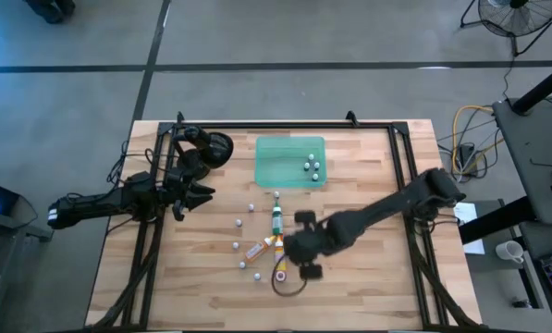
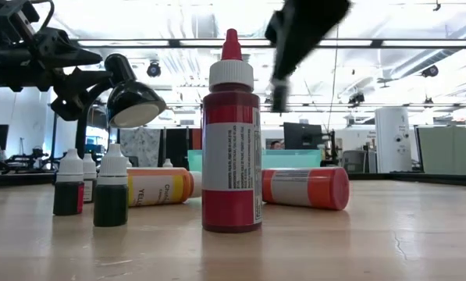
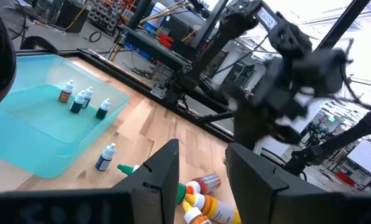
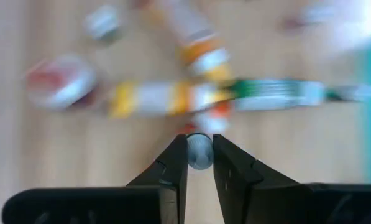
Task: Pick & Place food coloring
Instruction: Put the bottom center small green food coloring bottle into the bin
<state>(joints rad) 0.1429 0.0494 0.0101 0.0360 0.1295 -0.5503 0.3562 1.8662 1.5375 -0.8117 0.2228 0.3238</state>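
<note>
Right hand [image 4: 199, 163] clamps a small white-capped bottle [image 4: 199, 151] above the scattered food coloring [image 4: 173, 98].

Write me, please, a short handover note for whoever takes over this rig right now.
Left tool: open, empty, at the table's left side.
Right tool: above the bottle cluster, apparently shut on a small bottle.
Done: four small bottles sit in the green tray.
Left: the green bottle, the orange-yellow bottles, the upright red bottle and several loose small ones lie on the table.
</note>
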